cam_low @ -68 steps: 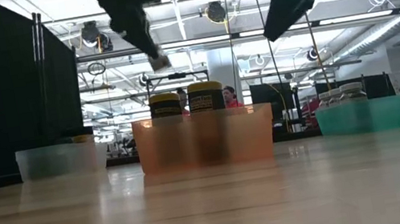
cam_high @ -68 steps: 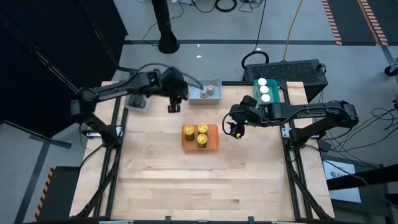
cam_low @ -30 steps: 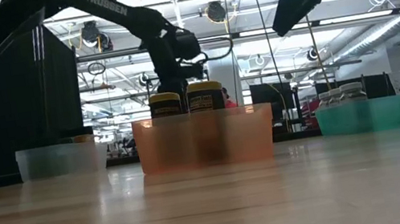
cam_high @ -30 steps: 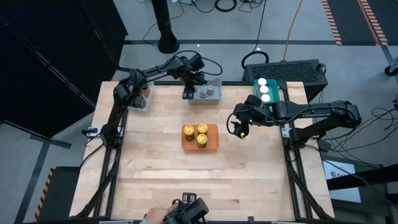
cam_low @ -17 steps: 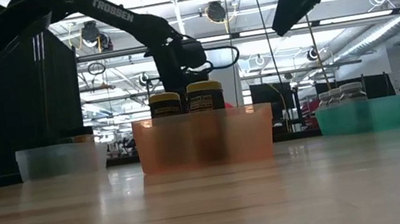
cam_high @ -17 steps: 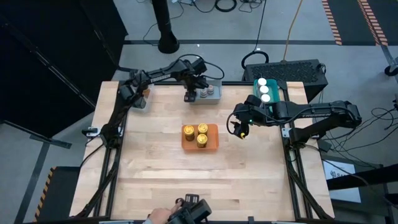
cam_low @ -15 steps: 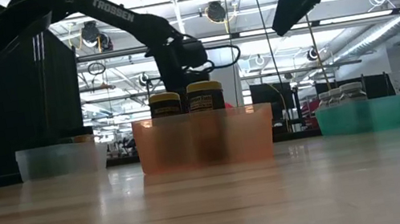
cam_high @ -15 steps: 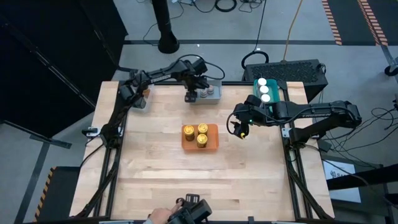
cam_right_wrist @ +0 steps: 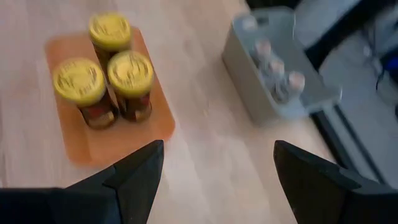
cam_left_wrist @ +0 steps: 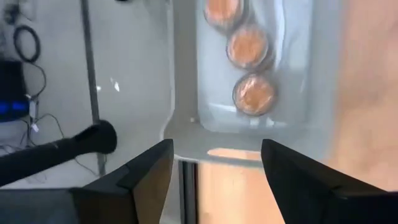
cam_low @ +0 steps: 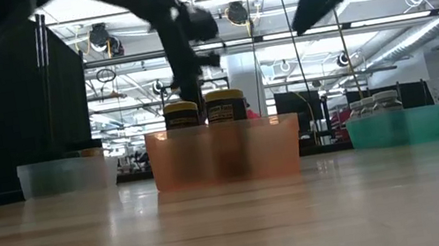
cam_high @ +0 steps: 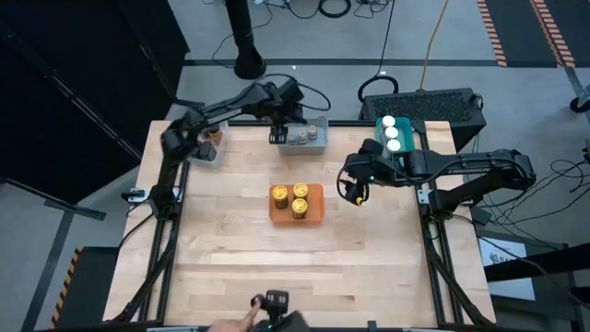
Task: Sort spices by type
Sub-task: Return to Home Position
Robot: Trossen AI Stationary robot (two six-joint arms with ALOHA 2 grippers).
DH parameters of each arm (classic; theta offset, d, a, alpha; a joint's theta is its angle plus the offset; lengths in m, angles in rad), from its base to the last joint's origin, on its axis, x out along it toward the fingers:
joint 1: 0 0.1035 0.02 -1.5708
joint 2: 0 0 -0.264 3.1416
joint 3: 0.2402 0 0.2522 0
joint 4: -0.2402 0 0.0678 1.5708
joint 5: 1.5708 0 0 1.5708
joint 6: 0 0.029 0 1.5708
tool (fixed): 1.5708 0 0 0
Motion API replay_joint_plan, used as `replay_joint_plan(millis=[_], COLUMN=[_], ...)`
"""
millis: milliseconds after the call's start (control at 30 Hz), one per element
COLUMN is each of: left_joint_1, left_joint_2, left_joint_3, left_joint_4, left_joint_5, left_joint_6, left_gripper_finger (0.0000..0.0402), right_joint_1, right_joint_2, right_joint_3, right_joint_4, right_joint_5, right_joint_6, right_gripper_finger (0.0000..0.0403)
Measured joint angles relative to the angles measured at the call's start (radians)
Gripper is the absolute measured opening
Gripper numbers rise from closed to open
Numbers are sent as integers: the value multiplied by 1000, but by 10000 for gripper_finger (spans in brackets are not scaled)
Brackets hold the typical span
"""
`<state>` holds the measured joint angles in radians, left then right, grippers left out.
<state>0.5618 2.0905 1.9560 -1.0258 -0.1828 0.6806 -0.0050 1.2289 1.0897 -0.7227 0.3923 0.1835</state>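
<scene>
The small cylindrical spice jars (cam_high: 300, 191) look fully grouped: three yellow-lidded jars (cam_high: 298, 207) in the orange plastic tray (cam_high: 318, 215) in the middle of the wooden table (cam_high: 277, 267), white-lidded jars (cam_high: 392, 133) in the teal tray (cam_high: 412, 138) far right, grey-lidded jars (cam_high: 306, 136) in the blue-grey bin (cam_high: 319, 146) at the far edge, and an amber jar (cam_high: 214, 136) in the clear bin (cam_high: 205, 153) far left. So I'd say only the retreat remains. The left pincer (cam_high: 277, 136) hangs spread and empty by the blue-grey bin, the right pincer (cam_high: 353, 192) likewise beside the orange tray, and each must lift away without clipping a tray.
</scene>
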Motion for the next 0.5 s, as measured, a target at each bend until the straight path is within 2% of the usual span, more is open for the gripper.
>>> replay_joint_plan(millis=[33, 100, 200, 267, 300, 367, 400, 500], left_joint_1=[-5, -7, -12, -39, -64, -140, -188, -369], left_joint_2=[-30, -107, -243, -351, -409, -532, -595, -772], left_joint_3=[0, 0, -36, -127, -190, -350, -434, -664], left_joint_4=[-3, -16, -33, 16, 75, 236, 317, 511], left_joint_5=[17, 136, 436, 610, 664, 690, 665, 434], left_joint_6=[-22, -94, -202, -231, -245, -295, -333, -435], left_gripper_finger=[250, 251, 251, 251, 250, 247, 245, 244], right_joint_1=[0, 0, 4, 9, 11, 13, 13, 13], right_joint_2=[0, 0, 0, 1, 1, 0, 0, -3], right_joint_3=[0, -1, -41, -85, -111, -165, -193, -251], right_joint_4=[28, 101, 290, 431, 514, 665, 732, 867], right_joint_5=[0, 0, -6, -6, -7, -42, -74, -163], right_joint_6=[-29, -94, -222, -321, -364, -439, -465, -498], right_gripper_finger=[286, 286, 286, 286, 286, 286, 286, 286])
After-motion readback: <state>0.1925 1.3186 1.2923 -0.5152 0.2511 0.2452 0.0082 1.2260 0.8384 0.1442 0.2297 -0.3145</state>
